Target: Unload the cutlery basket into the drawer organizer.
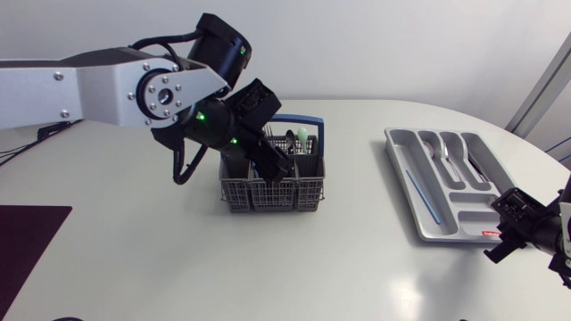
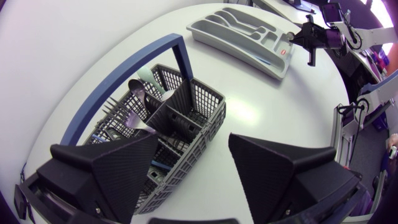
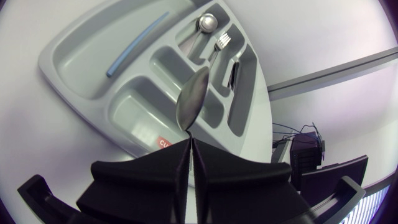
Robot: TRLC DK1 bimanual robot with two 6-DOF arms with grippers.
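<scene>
Close up: right matte black wedge-fingered gripper (image 3: pixel 189 144) pressed together on the thin handle of a shiny steel spoon (image 3: pixel 191 98), at the near corner of the grey plastic drawer organizer (image 3: pixel 81 56).

Risks landing the spoon across a divider or in the wrong slot if released here, with the bowl pointing slantwise over the compartments, not along the slot holding another spoon (image 3: pixel 207 25); likely to swing too, being pinched only close to the bowl. Holds nothing in the left gripper (image 2: pixel 194 146): fingers spread wide, hovering over the grey mesh cutlery basket (image 2: pixel 205 134) with its blue handle, forks inside, at mid-table, well apart from the organizer.
</scene>
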